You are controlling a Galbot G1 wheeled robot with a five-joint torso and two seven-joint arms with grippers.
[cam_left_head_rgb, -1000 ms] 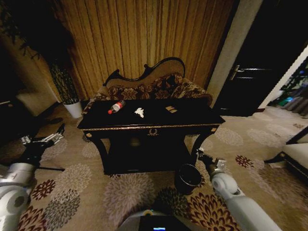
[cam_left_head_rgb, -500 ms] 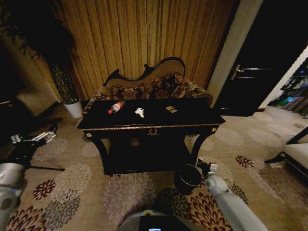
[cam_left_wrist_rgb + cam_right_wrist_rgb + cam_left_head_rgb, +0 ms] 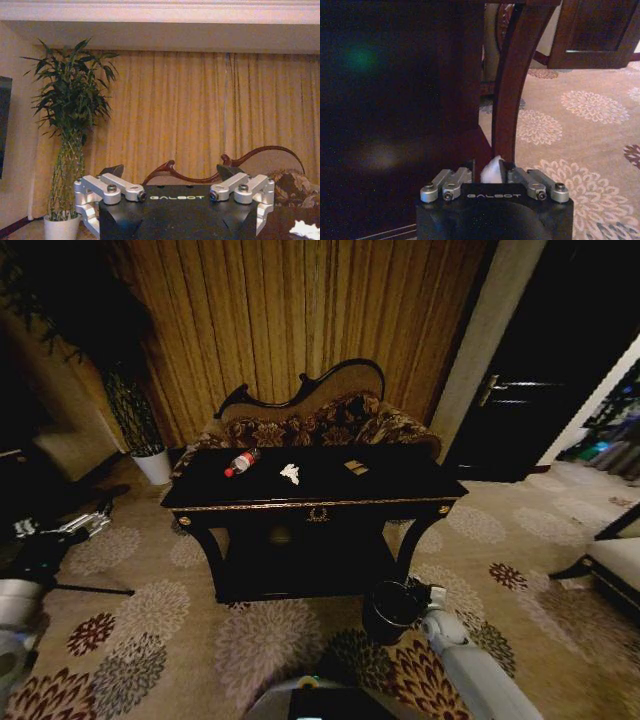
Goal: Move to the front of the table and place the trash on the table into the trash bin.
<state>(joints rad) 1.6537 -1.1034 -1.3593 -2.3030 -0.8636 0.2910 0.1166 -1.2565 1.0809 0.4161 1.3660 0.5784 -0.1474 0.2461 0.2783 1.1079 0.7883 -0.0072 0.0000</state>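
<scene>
Desk (image 3: 400, 485): black, gold-trimmed | on top: bottle (image 3: 240, 462), crumpled white paper (image 3: 290, 473), dark wrapper (image 3: 356, 467) | trash bin (image 3: 389, 611): on floor by desk's right front leg | right tool (image 3: 491, 171): just beside bin, fingers opening to release white paper scrap (image 3: 492, 171) | left tool (image 3: 174, 196): spread wide, empty, low at far left.

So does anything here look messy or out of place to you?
Yes: litter lies on the otherwise tidy black table. A plastic bottle lies on its side, with crumpled white paper and a small dark wrapper beside it. The trash bin stands upright on the carpet.
</scene>
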